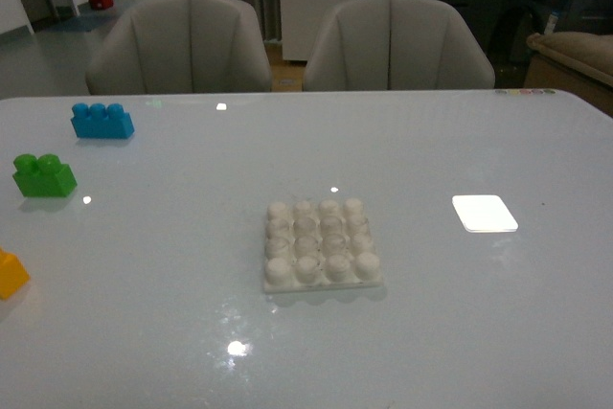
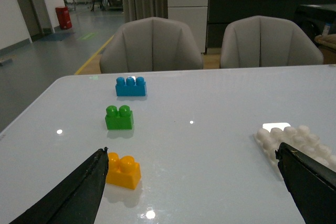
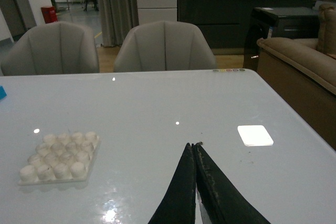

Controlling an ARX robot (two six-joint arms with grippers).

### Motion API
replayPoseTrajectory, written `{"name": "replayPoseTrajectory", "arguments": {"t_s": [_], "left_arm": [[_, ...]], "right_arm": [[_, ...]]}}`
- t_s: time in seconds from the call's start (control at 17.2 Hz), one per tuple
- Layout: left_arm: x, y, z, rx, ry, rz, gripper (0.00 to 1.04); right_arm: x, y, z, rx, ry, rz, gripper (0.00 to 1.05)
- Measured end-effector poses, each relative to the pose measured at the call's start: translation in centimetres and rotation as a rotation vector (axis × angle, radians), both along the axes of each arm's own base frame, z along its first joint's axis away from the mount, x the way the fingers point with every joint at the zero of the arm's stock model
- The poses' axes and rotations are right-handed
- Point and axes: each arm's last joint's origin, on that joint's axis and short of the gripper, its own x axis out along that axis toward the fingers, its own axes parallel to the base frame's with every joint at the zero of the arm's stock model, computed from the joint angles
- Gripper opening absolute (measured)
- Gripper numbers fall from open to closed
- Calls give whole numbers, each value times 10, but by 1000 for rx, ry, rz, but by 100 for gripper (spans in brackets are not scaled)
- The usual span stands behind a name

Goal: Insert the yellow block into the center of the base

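The yellow block [image 1: 10,275] lies at the table's left edge, half cut off in the front view. In the left wrist view the yellow block [image 2: 123,170] sits right beside one black finger of my left gripper [image 2: 193,153], whose jaws stand wide open with nothing between them. The white studded base [image 1: 321,246] rests flat in the middle of the table; the base [image 2: 294,141] lies by the other left finger, and the base [image 3: 60,157] also shows in the right wrist view. My right gripper [image 3: 193,145] is shut on nothing, above bare table. Neither arm shows in the front view.
A green two-stud brick [image 1: 43,176] and a blue three-stud brick [image 1: 102,121] stand at the left rear of the table. A flat bright white patch [image 1: 485,214] lies right of the base. Two grey chairs [image 1: 287,45] stand behind the table's far edge.
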Motion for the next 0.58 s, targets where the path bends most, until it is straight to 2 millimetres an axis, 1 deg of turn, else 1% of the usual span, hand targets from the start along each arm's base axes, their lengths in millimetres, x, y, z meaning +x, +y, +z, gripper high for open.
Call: {"name": "replayPoseTrajectory", "arguments": {"t_s": [0.12, 0.47, 0.52, 0.58], "left_arm": [[0, 0, 0, 0, 1, 2, 98], [0, 0, 0, 0, 0, 0, 98], [0, 0, 0, 0, 0, 0, 98], [0, 0, 0, 0, 0, 0, 98]], "right_arm": [[0, 0, -8, 0, 3, 0, 2], [0, 0, -8, 0, -3, 0, 2], [0, 0, -8, -1, -3, 0, 5], [0, 0, -8, -1, -3, 0, 19]]}}
